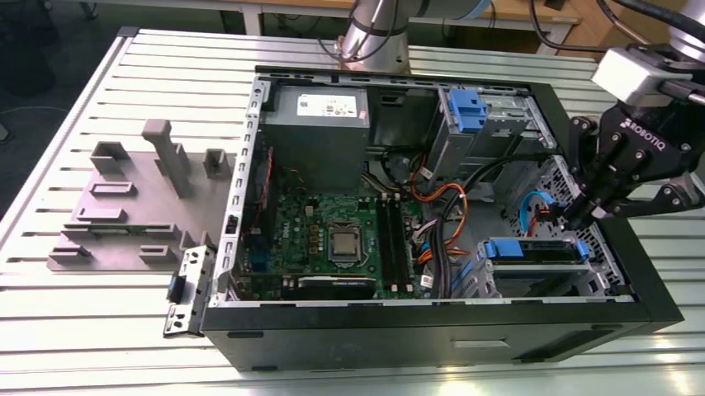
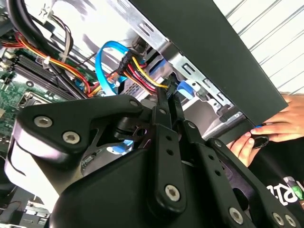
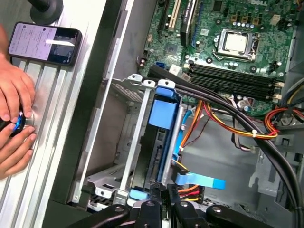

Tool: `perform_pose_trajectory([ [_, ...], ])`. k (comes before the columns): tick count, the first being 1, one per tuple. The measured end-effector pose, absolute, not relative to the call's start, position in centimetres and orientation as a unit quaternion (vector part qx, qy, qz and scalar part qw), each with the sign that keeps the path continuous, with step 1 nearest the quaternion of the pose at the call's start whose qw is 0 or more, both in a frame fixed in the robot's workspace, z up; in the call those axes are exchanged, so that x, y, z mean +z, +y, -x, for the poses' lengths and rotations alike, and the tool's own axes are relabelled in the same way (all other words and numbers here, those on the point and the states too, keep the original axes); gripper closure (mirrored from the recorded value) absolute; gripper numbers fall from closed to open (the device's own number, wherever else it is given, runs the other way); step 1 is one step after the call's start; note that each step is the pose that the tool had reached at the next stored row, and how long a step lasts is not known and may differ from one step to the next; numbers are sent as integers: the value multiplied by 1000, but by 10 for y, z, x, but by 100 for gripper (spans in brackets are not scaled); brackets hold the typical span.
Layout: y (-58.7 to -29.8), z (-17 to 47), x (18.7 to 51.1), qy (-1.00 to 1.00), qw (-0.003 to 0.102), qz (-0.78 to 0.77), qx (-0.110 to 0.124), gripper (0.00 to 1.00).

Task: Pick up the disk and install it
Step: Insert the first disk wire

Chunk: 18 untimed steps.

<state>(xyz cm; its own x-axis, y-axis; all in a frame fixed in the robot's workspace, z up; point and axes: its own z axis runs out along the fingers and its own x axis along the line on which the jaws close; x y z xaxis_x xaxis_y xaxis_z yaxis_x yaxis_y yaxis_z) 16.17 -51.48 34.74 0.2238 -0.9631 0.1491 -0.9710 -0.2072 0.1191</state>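
Observation:
The disk (image 1: 534, 248) sits in the drive cage at the case's front corner on the exterior view's right, its blue carrier front facing up. In the first wrist view the disk (image 3: 164, 114) stands edge-on between the cage's metal rails. My gripper (image 1: 573, 218) hangs just above the cage's far end, by the cable plugs. Its two thin black fingers (image 2: 164, 107) lie close together, nearly shut on something between them, tips close to the red, yellow and black power plug. In the first wrist view my gripper (image 3: 161, 191) points at the disk's connector end.
The open black computer case (image 1: 441, 318) holds a motherboard (image 1: 330, 227), a grey power supply (image 1: 319, 124), a second blue latch (image 1: 467, 111) and loose cables (image 3: 237, 128). A person's hands (image 3: 14, 123) and a phone (image 3: 45, 42) rest beside the case. A grey fixture plate (image 1: 144, 198) lies at the left.

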Motion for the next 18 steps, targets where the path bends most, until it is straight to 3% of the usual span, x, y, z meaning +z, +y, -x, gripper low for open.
perform_pose_trajectory([
  [18,-531,-149,344,-623,78,-778,21,83],
])
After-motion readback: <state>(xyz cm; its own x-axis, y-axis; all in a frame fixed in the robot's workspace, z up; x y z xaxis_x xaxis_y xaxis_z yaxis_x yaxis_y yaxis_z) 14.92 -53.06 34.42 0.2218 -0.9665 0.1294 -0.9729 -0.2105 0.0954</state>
